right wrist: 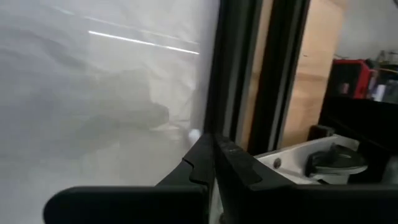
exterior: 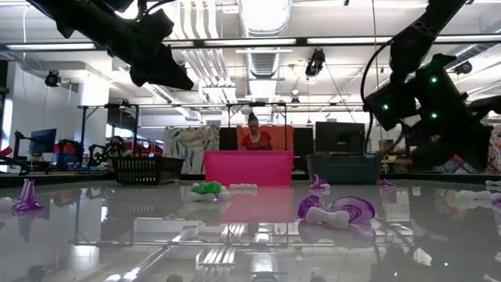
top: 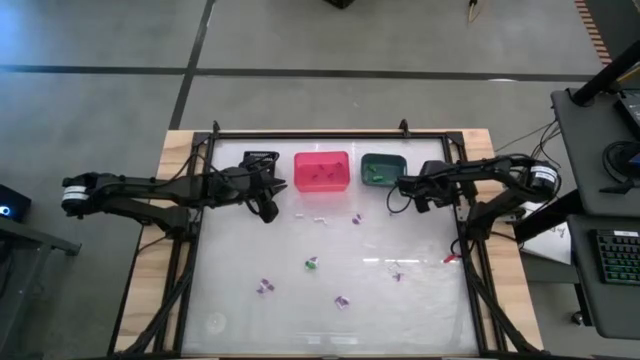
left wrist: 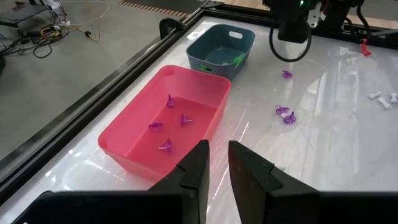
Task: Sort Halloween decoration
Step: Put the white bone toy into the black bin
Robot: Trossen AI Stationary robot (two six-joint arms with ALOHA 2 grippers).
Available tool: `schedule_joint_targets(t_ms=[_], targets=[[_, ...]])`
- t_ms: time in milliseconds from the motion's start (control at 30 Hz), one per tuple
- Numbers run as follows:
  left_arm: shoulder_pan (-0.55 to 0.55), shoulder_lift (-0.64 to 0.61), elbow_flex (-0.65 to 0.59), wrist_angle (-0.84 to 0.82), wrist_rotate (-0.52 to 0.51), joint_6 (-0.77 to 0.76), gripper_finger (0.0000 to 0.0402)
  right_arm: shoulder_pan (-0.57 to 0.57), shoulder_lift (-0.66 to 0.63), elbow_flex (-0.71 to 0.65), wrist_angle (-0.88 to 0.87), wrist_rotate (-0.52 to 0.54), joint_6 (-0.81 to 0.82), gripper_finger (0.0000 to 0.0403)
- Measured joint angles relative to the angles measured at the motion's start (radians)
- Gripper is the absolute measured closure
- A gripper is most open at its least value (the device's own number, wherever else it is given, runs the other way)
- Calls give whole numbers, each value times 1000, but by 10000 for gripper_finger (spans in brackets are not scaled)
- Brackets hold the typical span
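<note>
Small Halloween trinkets lie scattered on the glossy table: a green one, purple ones and white ones. Several purple trinkets rest on the floor of the pink bin. A green trinket lies in the teal bin. My left gripper hovers just left of the pink bin, narrowly open with nothing showing in the gap. My right gripper is shut and hangs beside the teal bin's right end, above the table.
A black bin stands left of the pink one at the far edge. A black frame rail borders the table. A red-and-white piece lies by the right rail. The near left corner of the table is bare.
</note>
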Motion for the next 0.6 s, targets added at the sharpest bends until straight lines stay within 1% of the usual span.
schedule_joint_targets(t_ms=[200, 400, 600], targets=[[0, 0, 0, -1, 0, 0, 358, -4, 26, -41, 11, 14, 25, 394], [0, 0, 0, -1, 0, 0, 358, -3, 27, -81, 94, 16, 26, 394], [0, 0, 0, -1, 0, 0, 358, -3, 26, -85, 140, 2, 6, 394]])
